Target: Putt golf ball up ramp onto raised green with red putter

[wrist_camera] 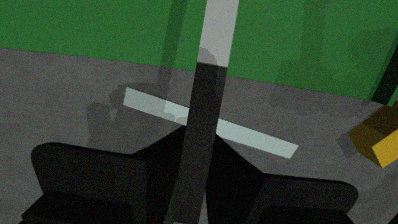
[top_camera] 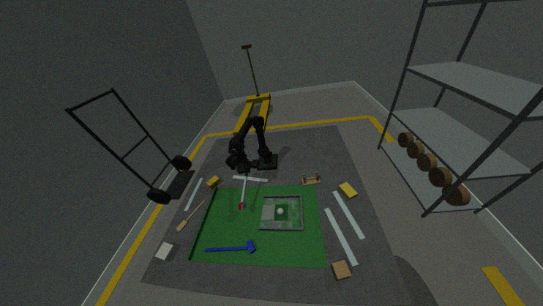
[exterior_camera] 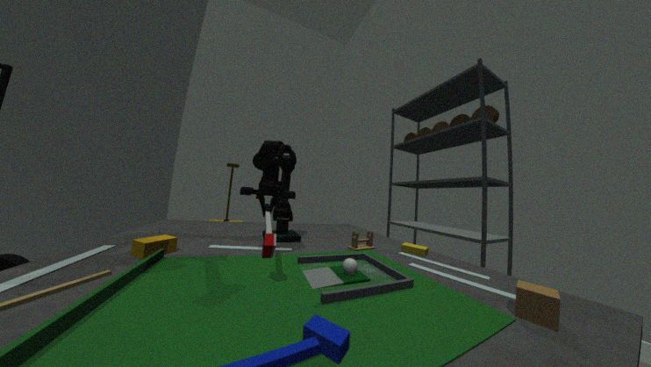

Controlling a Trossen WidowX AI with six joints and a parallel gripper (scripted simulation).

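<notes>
My gripper [top_camera: 247, 173] [exterior_camera: 268, 206] [wrist_camera: 196, 133] is shut on the dark grip of the red putter [top_camera: 241, 206] [exterior_camera: 268, 245] [wrist_camera: 205, 100]. The putter's pale shaft slants down and its red head hangs a little above the green mat, left of the ramp [top_camera: 268, 212] [exterior_camera: 320, 277]. The white golf ball [top_camera: 280, 211] [exterior_camera: 349, 265] is on the raised green [top_camera: 285, 217] [exterior_camera: 361, 277], the dark green square beyond the ramp, inside the grey border. The head and ball are well apart. The wrist view shows neither the head nor the ball.
A blue putter [top_camera: 227, 249] [exterior_camera: 325, 338] lies on the mat's near part. A dark green rail [top_camera: 203, 224] [exterior_camera: 96, 296] edges the mat's left side. A yellow block [top_camera: 213, 181] [exterior_camera: 153, 246] [wrist_camera: 375, 135] stands beyond its far left corner. A small wooden rack [top_camera: 311, 181] [exterior_camera: 361, 246] stands behind the mat.
</notes>
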